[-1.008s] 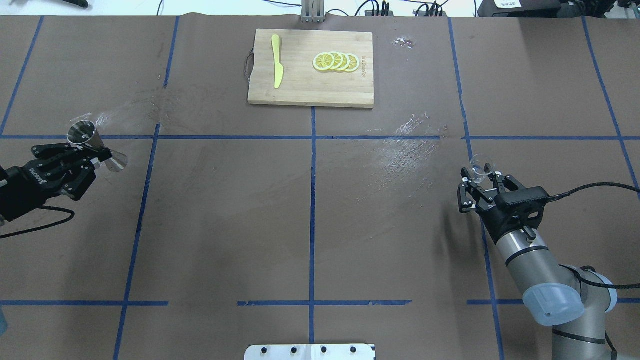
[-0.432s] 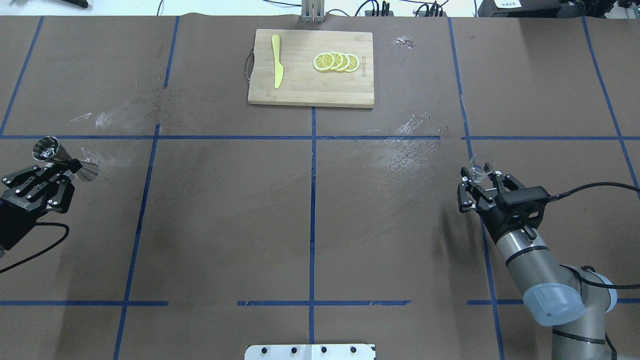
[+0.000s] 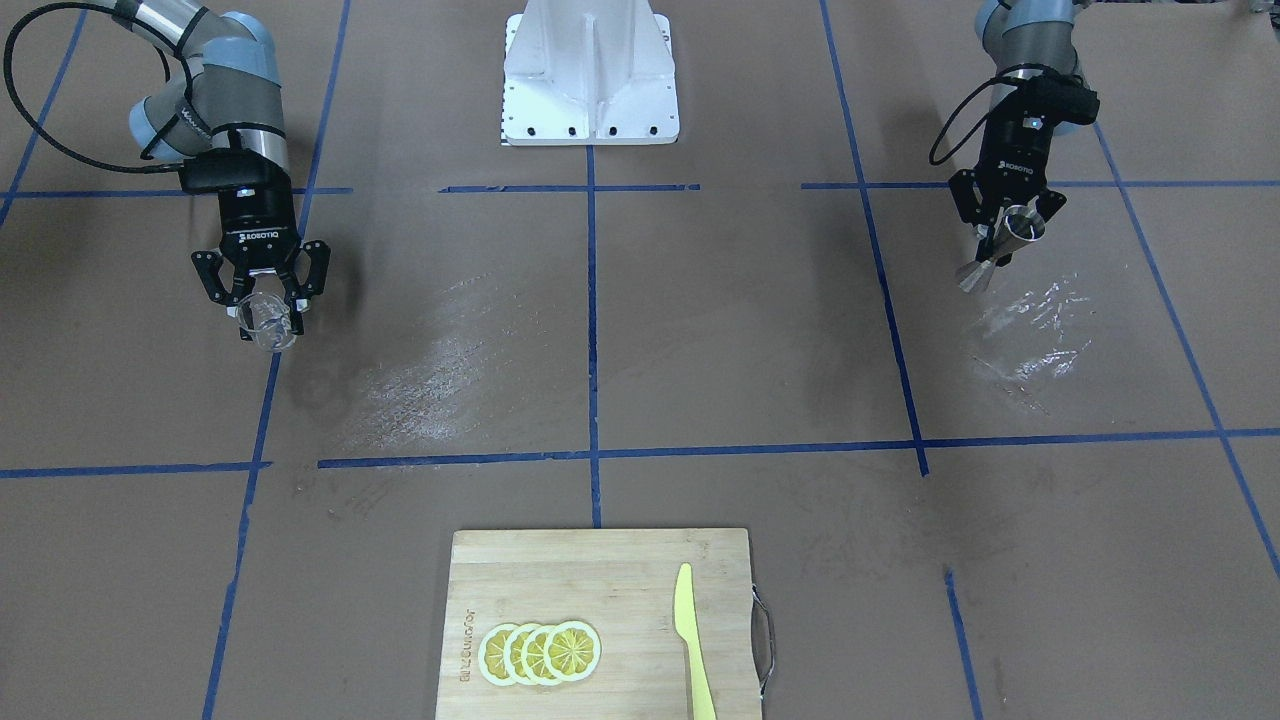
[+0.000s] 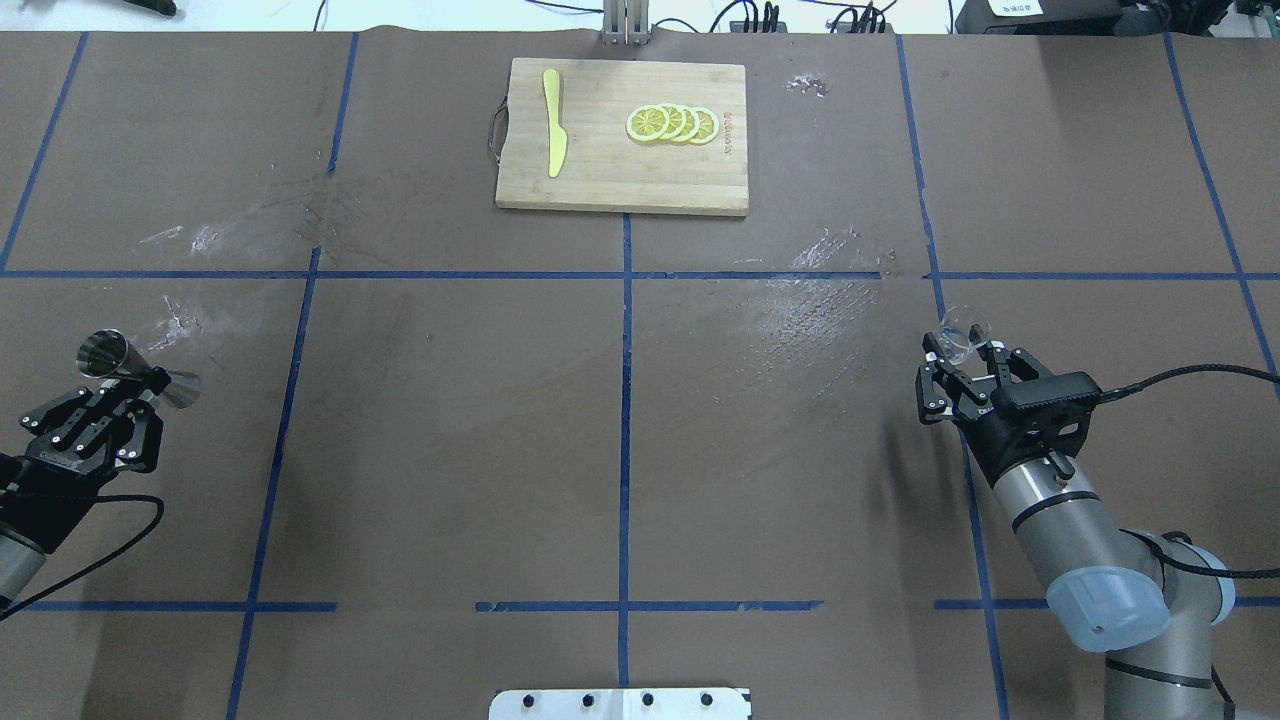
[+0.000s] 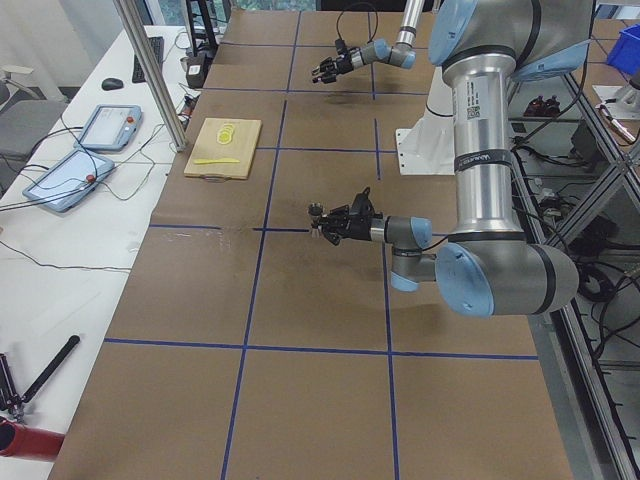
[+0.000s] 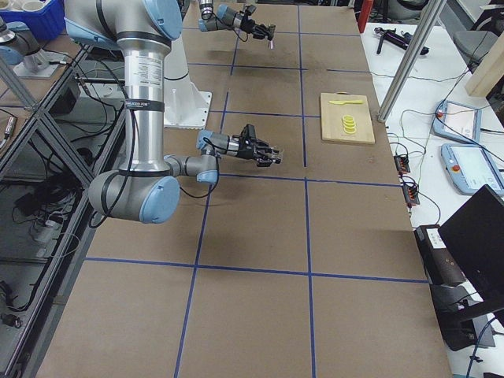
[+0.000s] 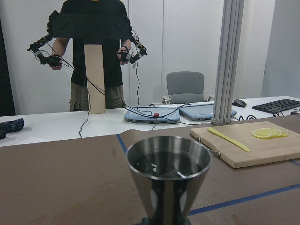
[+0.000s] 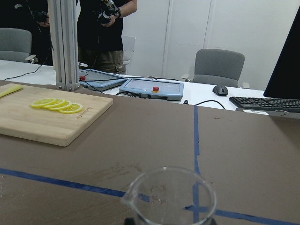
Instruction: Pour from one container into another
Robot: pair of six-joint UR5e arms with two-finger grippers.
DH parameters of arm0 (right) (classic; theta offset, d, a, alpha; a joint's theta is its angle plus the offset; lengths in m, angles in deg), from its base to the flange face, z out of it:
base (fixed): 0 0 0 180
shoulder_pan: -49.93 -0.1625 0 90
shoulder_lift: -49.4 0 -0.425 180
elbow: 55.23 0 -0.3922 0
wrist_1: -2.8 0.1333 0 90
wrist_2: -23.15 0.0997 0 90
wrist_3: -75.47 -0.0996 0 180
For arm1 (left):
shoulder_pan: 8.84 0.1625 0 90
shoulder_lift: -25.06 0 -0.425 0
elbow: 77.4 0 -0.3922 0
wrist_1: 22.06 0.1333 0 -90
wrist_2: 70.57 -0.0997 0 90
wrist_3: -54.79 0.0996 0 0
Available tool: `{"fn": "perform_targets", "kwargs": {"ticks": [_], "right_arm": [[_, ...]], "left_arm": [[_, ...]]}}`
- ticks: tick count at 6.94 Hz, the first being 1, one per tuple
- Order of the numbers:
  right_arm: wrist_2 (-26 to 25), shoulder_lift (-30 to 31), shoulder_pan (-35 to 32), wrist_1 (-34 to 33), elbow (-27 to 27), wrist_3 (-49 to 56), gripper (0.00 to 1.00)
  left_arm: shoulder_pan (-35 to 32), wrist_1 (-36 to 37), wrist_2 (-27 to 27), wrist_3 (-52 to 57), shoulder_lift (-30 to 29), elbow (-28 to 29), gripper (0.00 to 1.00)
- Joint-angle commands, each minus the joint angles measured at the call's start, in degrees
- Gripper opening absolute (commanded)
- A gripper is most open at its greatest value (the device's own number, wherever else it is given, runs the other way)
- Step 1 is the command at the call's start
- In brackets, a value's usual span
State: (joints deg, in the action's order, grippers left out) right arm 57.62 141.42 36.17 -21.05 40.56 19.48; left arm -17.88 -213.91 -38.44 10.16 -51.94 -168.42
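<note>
The left pincer [image 4: 138, 390] was clamped on the waist of the jigger [image 4: 112, 356] and held it above the table [image 4: 450, 450] near the left edge. In the left wrist view the jigger's mouth faced up. The right pincer [image 4: 963, 352] was closed around the cup [image 4: 962, 330] at the right side, also lifted, with its rim level. The two vessels were well apart, with the whole middle of the table between them.

In the right wrist view the cup looked empty. The jigger's bowl showed dark glints that might have been liquid or only reflection, so whether the pour was over or yet to come could not be told. Pale streaks [image 4: 810, 300] marked the table.

If the pour was yet to come, the step in hand was the carry. The next move would call for bringing both arms toward the middle and setting the jigger's lip just above the cup's mouth. The jigger would then need tipping slowly over an upright cup. The board [image 4: 600, 175] lay at the far side.
</note>
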Motion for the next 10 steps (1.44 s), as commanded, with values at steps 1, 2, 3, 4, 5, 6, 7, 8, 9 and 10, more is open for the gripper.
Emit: {"fn": "perform_targets", "kwargs": {"ticks": [1, 2, 3, 4, 5, 6, 7, 8, 9, 10], "right_arm": [[-0.1, 0.01, -0.04, 0.03, 0.0, 0.0, 0.0], [-0.1, 0.01, 0.05, 0.03, 0.0, 0.0, 0.0], [-0.1, 0.01, 0.05, 0.03, 0.09, 0.0, 0.0], [-0.1, 0.01, 0.05, 0.03, 0.09, 0.09, 0.0], [-0.1, 0.01, 0.05, 0.03, 0.09, 0.0, 0.0], [-0.1, 0.01, 0.05, 0.03, 0.09, 0.09, 0.0], [-0.1, 0.01, 0.05, 0.03, 0.18, 0.0, 0.0], [-0.1, -0.08, 0.05, 0.03, 0.18, 0.09, 0.0], [-0.01, -0.08, 0.05, 0.03, 0.27, 0.0, 0.0], [-0.1, 0.01, 0.05, 0.03, 0.44, 0.09, 0.0]], "left_arm": [[0.87, 4.01, -0.4, -4.13, 0.0, 1.98, 0.0], [0.96, 5.33, -0.13, -7.72, -0.08, 2.07, 0.0], [1.04, 7.78, -0.65, -11.32, -0.17, 2.16, 0.0], [1.22, 9.54, -4.31, -13.44, -0.78, 2.51, 0.0], [1.65, 11.04, -6.61, -14.33, -1.48, 2.6, 0.0], [1.66, 12.27, -7.16, -14.26, -1.66, 2.69, 0.0], [1.66, 14.64, -7.34, -14.17, -2.88, 2.69, 0.0], [1.75, 14.83, -7.34, -13.73, -3.42, 2.69, 0.0], [2.27, 14.84, -6.99, -13.55, -3.77, 2.69, 0.0], [2.97, 14.84, -6.99, -13.47, -4.38, 2.6, 0.0]]}}
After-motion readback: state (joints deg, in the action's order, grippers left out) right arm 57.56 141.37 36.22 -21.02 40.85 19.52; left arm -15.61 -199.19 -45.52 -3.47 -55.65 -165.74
